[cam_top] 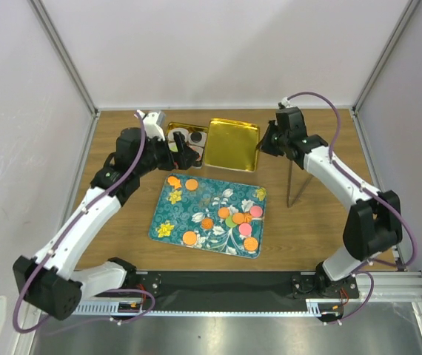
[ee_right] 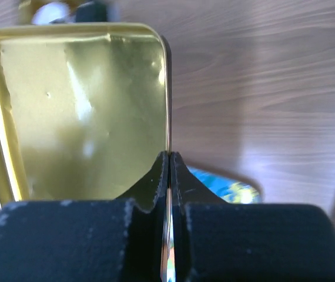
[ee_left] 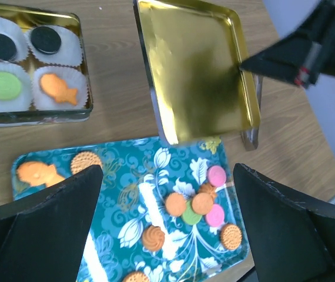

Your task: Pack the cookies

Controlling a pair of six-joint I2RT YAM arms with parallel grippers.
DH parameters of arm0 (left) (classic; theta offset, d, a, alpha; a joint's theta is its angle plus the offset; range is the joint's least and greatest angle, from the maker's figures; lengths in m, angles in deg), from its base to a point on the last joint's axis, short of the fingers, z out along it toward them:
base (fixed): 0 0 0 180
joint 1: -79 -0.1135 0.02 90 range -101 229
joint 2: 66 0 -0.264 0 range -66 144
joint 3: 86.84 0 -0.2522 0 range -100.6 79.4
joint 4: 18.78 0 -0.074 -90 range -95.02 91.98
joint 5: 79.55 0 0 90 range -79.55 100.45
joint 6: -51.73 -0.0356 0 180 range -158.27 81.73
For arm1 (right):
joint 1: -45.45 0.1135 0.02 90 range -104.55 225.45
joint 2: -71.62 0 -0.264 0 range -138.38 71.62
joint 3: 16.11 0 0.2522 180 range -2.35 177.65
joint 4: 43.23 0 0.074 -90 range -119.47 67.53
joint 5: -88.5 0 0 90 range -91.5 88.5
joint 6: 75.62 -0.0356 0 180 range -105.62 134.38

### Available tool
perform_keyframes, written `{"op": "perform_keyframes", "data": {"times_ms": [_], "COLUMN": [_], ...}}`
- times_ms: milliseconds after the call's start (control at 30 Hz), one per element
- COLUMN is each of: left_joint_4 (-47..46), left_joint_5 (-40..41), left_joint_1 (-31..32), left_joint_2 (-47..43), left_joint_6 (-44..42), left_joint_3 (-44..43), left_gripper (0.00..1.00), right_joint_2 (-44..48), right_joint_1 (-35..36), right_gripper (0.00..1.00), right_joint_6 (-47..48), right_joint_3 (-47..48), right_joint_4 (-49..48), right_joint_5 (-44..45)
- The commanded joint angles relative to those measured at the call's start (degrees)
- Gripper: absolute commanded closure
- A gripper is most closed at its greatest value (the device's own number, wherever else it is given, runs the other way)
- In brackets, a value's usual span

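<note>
Cookies [cam_top: 238,219] mostly on a teal floral tray [cam_top: 203,200] at the middle of the bench [cam_top: 307,229]: orange, pink and green discs bunched toward its right end, a few orange ones scattered along the near and far edges, an orange fish-shaped one at the far left corner

Four more already in a gold tin [ee_left: 38,116] beyond the tray's left end, one to each white paper cup [ee_left: 38,97]: two black, one green, one orange fish

Left gripper [ee_left: 167,166] spread wide, holding nothing, hanging above the tray's far left part beside the tin

Gold lid [cam_top: 231,144] just right of the tin, hollow side up. Right gripper [ee_right: 169,161] pressed together on the lid's right rim, pinching the thin metal edge

The lid is raised at that side
</note>
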Motion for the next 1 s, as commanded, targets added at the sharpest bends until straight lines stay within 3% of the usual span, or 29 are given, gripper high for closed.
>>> {"op": "perform_keyframes", "data": {"times_ms": [0,267,433,967], "left_joint_4": [-5.7,-13.8,-17.0,-17.3], "left_joint_5": [-10.4,-21.8,-23.2,-23.9], "left_joint_1": [-4.2,-6.8,-6.9,-6.9], "left_joint_2": [3.7,7.3,8.1,8.3], "left_joint_6": [3.1,9.2,11.4,12.4], "left_joint_3": [-1.5,-0.2,1.5,3.9], "left_gripper": [0.00,0.00,0.01,0.30], "right_joint_2": [6.2,9.2,8.8,8.0], "right_joint_1": [2.5,7.4,9.2,9.4], "right_gripper": [1.00,1.00,1.00,1.00], "right_joint_6": [-1.0,-2.9,-3.8,-3.5], "right_joint_3": [-0.8,-2.1,-2.4,-2.5], "right_joint_4": [-3.7,-4.9,-6.0,-6.5], "right_joint_5": [-5.5,-9.2,-9.5,-8.8]}}
